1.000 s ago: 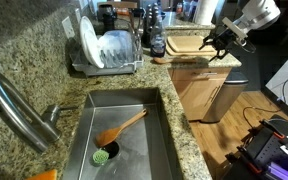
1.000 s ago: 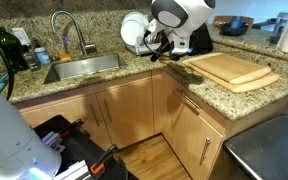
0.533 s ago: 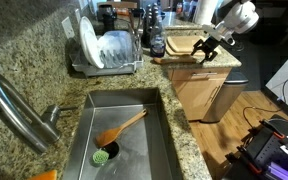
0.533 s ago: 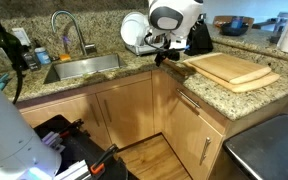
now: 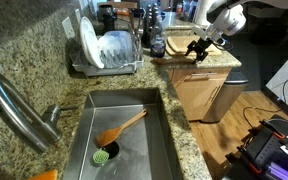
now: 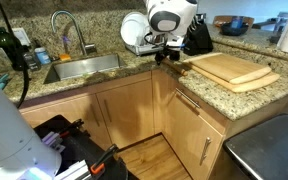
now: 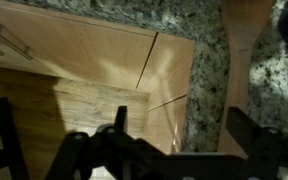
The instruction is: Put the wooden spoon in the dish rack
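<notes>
The wooden spoon point(image 5: 121, 127) lies in the steel sink point(image 5: 84, 120), handle pointing toward the far right. It is hidden in the sink in the exterior view from the front. The chrome wire dish rack point(image 5: 112, 68) stands on the granite counter behind the sink and holds white plates point(image 5: 92, 45). My gripper point(image 5: 198, 48) hangs open and empty over the counter's front edge beside the wooden cutting board point(image 5: 182, 42), right of the rack and far from the spoon. It also shows in an exterior view point(image 6: 162, 53). In the wrist view my gripper point(image 7: 182, 130) has its fingers spread above granite and cabinet doors.
A green scrub brush point(image 5: 104, 153) lies in the sink next to the spoon. The faucet point(image 5: 14, 105) arches at the left. Dark bottles point(image 5: 156, 38) stand between the rack and the cutting board. A black knife block point(image 6: 197, 38) sits behind the board point(image 6: 232, 70).
My arm has swung along the counter from the cutting board's far side toward the dish rack and sink. The gripper stays open. The spoon has not moved.
</notes>
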Tool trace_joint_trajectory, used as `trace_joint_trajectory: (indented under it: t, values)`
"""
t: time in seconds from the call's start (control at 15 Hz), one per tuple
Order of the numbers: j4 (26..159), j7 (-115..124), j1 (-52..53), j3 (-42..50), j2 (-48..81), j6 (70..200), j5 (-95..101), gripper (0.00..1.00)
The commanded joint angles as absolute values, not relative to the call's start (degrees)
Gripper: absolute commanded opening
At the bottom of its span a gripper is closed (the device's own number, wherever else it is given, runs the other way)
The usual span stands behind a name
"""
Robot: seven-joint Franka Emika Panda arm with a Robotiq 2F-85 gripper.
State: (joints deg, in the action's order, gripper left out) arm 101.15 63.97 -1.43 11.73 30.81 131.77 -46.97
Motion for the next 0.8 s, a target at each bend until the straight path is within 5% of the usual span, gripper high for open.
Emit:
trace_joint_trajectory:
  t: [0.0,0.73]
  values:
    - [100.1,69.2,-2.6,9.3,32.9,140.4,-50.0,1.0]
    - [98.9,73.5,-1.3,5.9,33.4,141.2,-41.3,1.0]
